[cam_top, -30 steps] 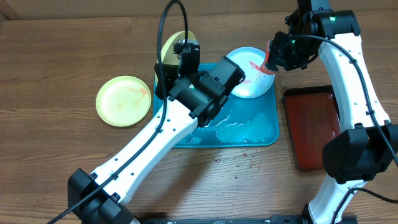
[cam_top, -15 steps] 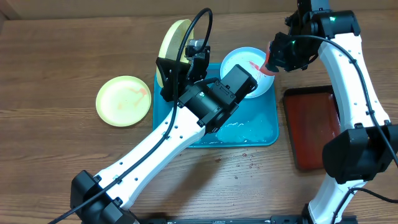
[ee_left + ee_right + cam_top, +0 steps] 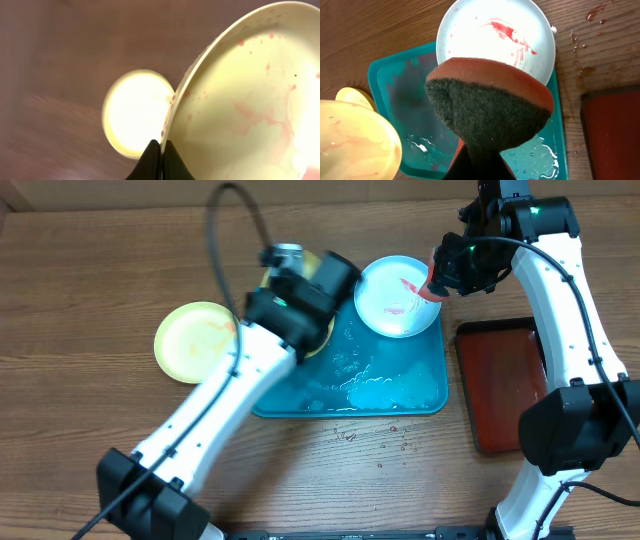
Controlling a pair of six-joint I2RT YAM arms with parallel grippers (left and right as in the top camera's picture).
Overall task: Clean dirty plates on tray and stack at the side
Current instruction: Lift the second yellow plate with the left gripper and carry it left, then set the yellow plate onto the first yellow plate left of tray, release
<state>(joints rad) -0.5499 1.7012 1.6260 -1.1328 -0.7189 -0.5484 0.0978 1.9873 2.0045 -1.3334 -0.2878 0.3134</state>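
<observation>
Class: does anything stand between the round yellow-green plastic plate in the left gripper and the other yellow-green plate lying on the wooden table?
Nothing visible does. The held yellow-green plate hangs tilted beside the lying yellow-green plate, with no object between them.

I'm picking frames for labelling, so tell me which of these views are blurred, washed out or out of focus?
Overhead: the left arm is smeared by motion blur, the rest crisp. Left wrist: the table is blurred, the far yellow plate glows washed out, the held plate looks soft. Right wrist: sharp, with the sponge blocking the middle.
</observation>
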